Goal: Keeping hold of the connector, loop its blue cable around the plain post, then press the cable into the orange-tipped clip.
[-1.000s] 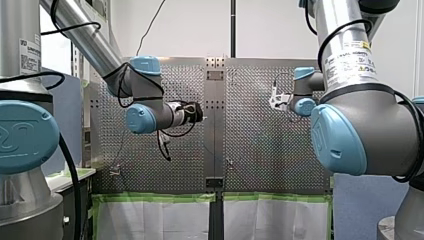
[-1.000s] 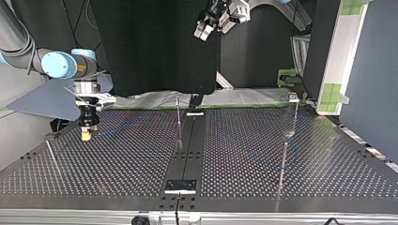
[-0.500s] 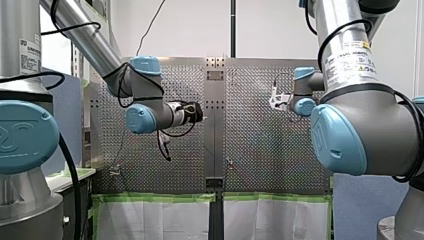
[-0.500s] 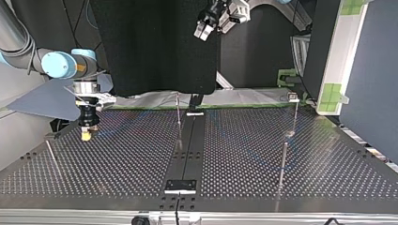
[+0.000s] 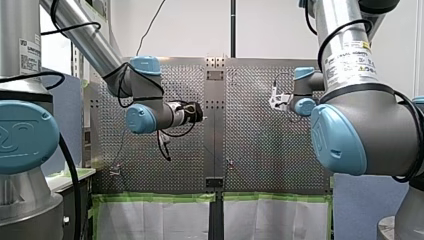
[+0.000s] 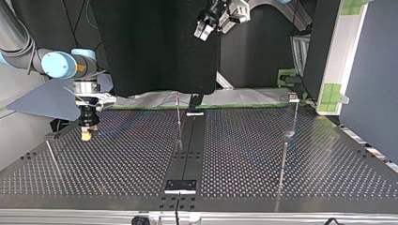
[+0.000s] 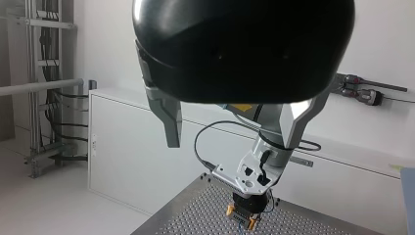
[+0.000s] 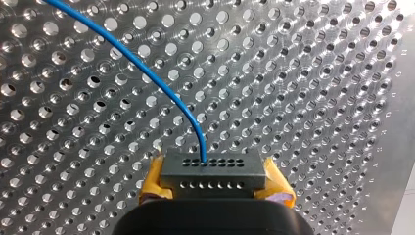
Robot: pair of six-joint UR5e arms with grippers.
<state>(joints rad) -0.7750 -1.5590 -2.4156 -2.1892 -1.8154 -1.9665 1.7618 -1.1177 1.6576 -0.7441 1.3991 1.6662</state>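
In the right wrist view my right gripper [image 8: 214, 185] is shut with its yellow pads [image 8: 151, 183] on a grey connector [image 8: 214, 169]. A blue cable [image 8: 147, 66] leaves the connector and curves away over the perforated plate. In the top view that gripper [image 6: 86, 136] hangs just above the table at the left. My left gripper [image 7: 230, 144] stands open with nothing between its metal fingers, high above the table [image 6: 202, 32]. Thin posts [image 6: 179, 119] [image 6: 283, 161] rise from the plate; I cannot make out an orange tip on any.
A dark centre strip [image 6: 187, 145] with a bracket [image 6: 180, 185] divides the perforated table. Another thin rod [image 6: 51, 157] leans at the top view's left, and a post with a small head [image 6: 294, 105] stands at the back right.
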